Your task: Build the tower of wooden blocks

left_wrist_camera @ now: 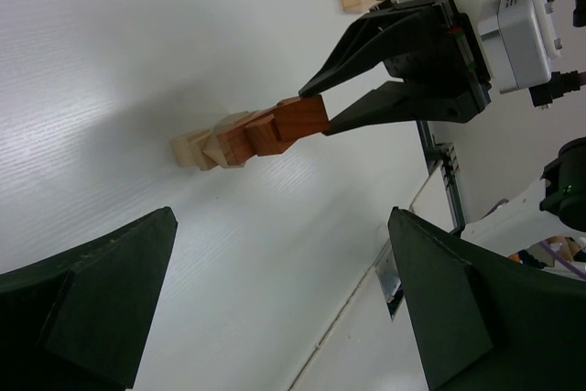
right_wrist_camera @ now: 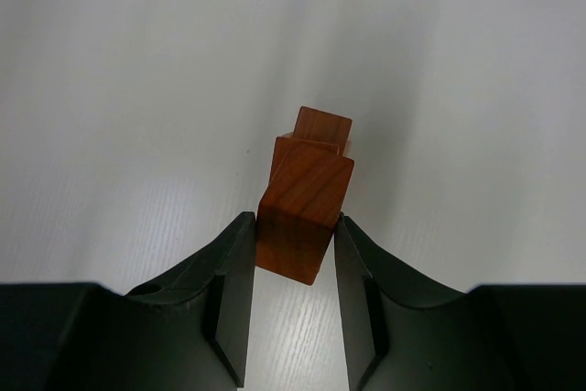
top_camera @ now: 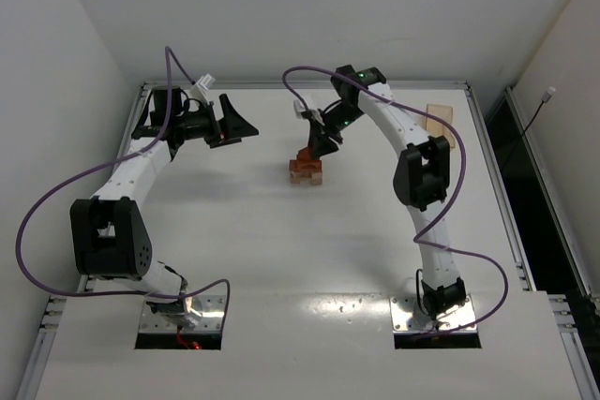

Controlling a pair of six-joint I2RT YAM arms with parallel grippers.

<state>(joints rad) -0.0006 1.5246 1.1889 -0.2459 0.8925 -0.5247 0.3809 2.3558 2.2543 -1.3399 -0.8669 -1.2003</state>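
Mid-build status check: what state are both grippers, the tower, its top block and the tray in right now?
left gripper, open, holding nothing, apart from the tower.
right gripper, shut on the top block.
top block, reddish-brown, gripped, apparently seated on the tower.
wood block tower, standing upright.
tray, lying flat at the far right.

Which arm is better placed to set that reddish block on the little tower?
The right. The right pincer is shut on the reddish-brown block at the top of the wood block tower. The left pincer hangs open and empty, off to one side.
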